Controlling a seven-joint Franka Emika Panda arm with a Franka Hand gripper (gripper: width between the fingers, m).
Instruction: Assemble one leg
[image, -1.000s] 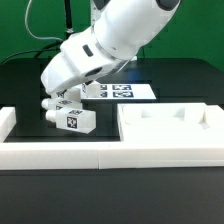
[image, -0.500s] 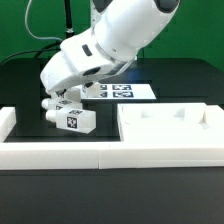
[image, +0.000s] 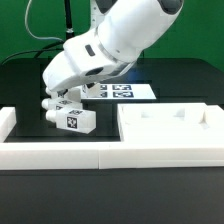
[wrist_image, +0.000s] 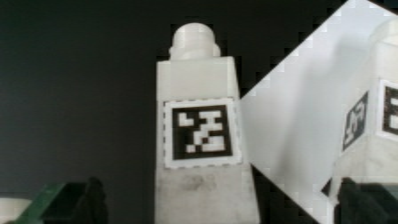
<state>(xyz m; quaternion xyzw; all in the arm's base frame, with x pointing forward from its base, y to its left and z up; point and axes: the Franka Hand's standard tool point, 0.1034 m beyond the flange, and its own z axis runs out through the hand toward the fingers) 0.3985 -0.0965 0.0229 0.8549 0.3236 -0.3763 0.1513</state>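
Hand poised at the leg
Open hand (image: 62, 108) straddles leg (image: 75, 119) lying beside the white panel (image: 170, 128); arm seemingly nudged slightly since before.

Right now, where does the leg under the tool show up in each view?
Exterior view: the leg lies on the black table at the exterior view's left, just below the tool.
Wrist view: the leg fills the centre, lengthwise.
Shared landmark: the square fiducial tag on the leg.

Green backdrop (image: 30, 30), black table (image: 20, 85), even light
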